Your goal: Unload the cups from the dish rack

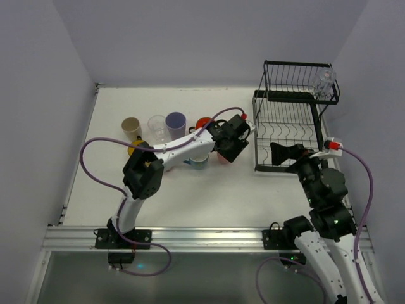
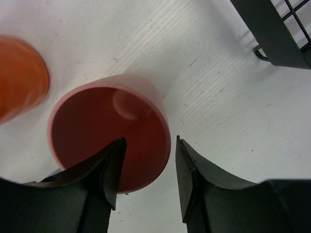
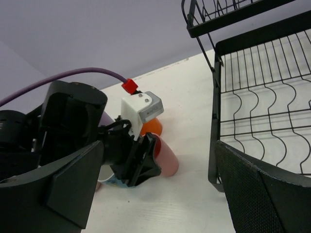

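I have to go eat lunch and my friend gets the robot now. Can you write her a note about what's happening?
Left hand: open, one finger inside the salmon-pink plastic cup and one outside it. The cup sits on the white table.
Right hand: open, holding nothing, over the lower tray of the black wire dish rack.
Done: beige cup, clear tumbler, lavender cup and others are on the table.
Left: one clear glass cup on the rack's upper shelf.
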